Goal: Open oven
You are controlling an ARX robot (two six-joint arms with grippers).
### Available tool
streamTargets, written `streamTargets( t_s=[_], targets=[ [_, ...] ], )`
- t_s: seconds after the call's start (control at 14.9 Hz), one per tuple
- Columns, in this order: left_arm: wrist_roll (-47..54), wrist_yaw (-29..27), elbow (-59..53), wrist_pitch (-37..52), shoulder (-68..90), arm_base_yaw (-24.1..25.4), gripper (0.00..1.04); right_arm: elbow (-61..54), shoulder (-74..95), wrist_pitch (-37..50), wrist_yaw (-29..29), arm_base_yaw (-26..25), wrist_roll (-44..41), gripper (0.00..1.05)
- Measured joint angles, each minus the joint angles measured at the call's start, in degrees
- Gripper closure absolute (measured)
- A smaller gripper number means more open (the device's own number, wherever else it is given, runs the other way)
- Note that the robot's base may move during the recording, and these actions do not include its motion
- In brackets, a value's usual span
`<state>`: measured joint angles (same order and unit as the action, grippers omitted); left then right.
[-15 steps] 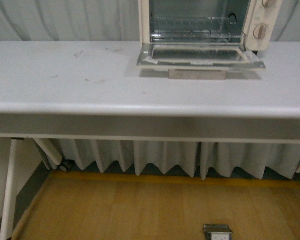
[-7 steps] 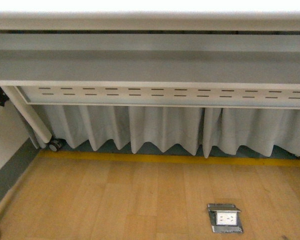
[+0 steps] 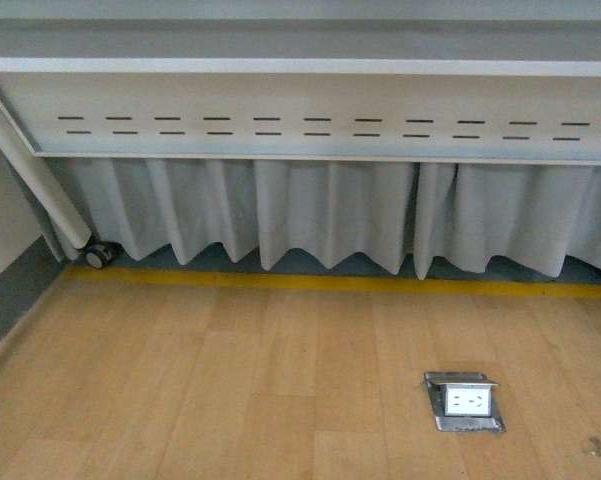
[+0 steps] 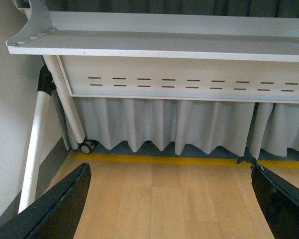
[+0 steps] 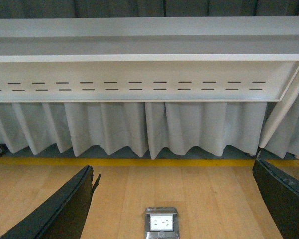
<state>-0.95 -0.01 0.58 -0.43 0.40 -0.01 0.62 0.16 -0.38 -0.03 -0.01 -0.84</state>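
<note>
Left gripper (image 4: 169,199): fingers apart at the lower corners of the left wrist frame, holding nothing. Right gripper (image 5: 174,199): fingers likewise apart at the lower corners of the right wrist frame, holding nothing.

The oven is not visible in any current view. The front view shows only the table underside (image 3: 310,110) with its slotted panel across the upper frame, the pleated curtain (image 3: 330,215) at mid-frame, the wooden floor (image 3: 230,380) and a floor socket (image 3: 465,400) at lower right.

Progress: one second earlier the oven stood at upper right with its door lowered flat, so opening appears complete; nothing remains evident.

Change: the view has since dropped below the tabletop.
</note>
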Motion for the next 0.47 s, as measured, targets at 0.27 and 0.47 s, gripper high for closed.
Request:
streamTargets(
  t_s=[0.27, 0.47],
  targets=[
    [-0.02, 0.0, 0.0, 0.11, 0.0, 0.0, 0.07, 0.0, -0.02, 0.11, 0.02, 0.0, 0.02, 0.06],
    [-0.02, -0.02, 0.0, 0.13, 0.0, 0.0, 0.07, 0.0, -0.02, 0.11, 0.02, 0.0, 0.02, 0.06]
  ],
)
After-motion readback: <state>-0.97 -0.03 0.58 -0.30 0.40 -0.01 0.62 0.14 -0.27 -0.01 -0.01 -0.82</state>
